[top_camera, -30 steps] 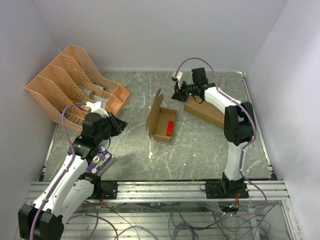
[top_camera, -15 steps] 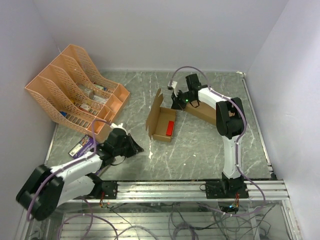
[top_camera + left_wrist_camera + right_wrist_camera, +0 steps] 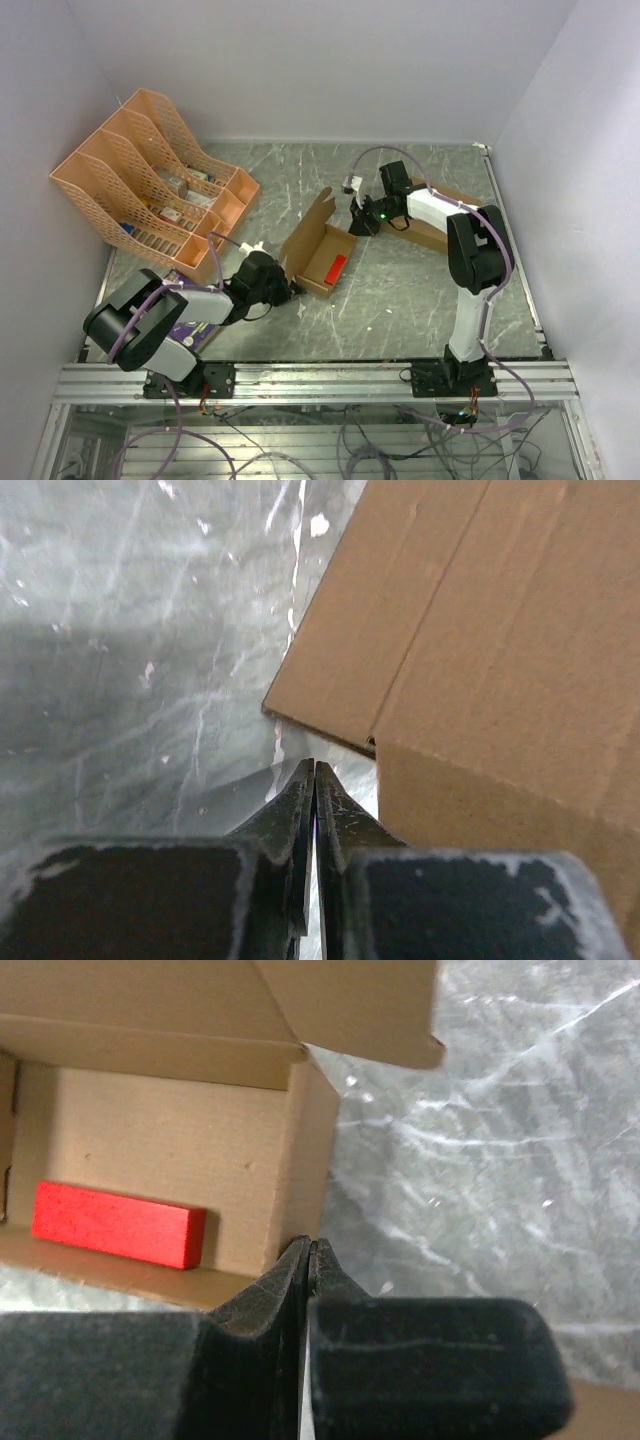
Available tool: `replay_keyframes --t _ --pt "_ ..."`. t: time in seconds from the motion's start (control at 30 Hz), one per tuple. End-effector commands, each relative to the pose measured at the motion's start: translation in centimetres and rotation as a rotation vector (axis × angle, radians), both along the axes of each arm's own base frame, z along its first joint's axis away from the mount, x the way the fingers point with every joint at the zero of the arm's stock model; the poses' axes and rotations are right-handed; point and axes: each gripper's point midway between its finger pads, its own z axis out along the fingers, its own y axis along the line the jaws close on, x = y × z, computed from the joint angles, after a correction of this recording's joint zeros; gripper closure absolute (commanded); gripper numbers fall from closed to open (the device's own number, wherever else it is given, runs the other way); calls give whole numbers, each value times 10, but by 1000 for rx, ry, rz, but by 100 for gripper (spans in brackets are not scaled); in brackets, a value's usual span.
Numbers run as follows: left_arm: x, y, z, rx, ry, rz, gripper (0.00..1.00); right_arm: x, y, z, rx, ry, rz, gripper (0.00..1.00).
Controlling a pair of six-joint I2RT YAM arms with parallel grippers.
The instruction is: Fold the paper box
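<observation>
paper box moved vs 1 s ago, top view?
Yes. The paper box has turned: its near end swung left, toward the orange file rack, which stayed put. The red block inside now lies diagonal.

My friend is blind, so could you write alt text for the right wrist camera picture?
The right gripper, fingers shut, points at the side wall of an open brown paper box holding a red block. Grey marbled table fills the right side.
</observation>
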Motion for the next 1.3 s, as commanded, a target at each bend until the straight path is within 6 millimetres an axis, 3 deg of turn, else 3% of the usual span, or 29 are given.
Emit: replay_keyframes --t 0.0,0.3,0.6,0.77,0.9,1.0,1.1,1.2,1.27 --pt "29 8 13 23 -98 54 89 -21 0 16 43 7 -7 100" --pt "49 33 13 90 -119 85 88 -60 -11 0 30 91 -31 100" --pt "90 68 31 180 -202 96 87 -79 -20 8 40 109 -56 100" --pt "85 99 29 344 -185 79 85 -64 -45 25 80 79 -116 99" --pt "58 121 36 399 -169 111 82 -51 -65 49 100 -33 -136 89" --pt "45 130 46 405 -191 130 80 -33 -72 70 114 -142 -169 75" --pt "51 141 57 447 -248 154 69 -6 -73 90 136 -228 -231 63" --pt "70 151 61 454 -282 181 69 24 -72 96 148 -244 -275 64" --pt "84 161 61 442 -285 204 70 40 -70 92 160 -216 -301 71"
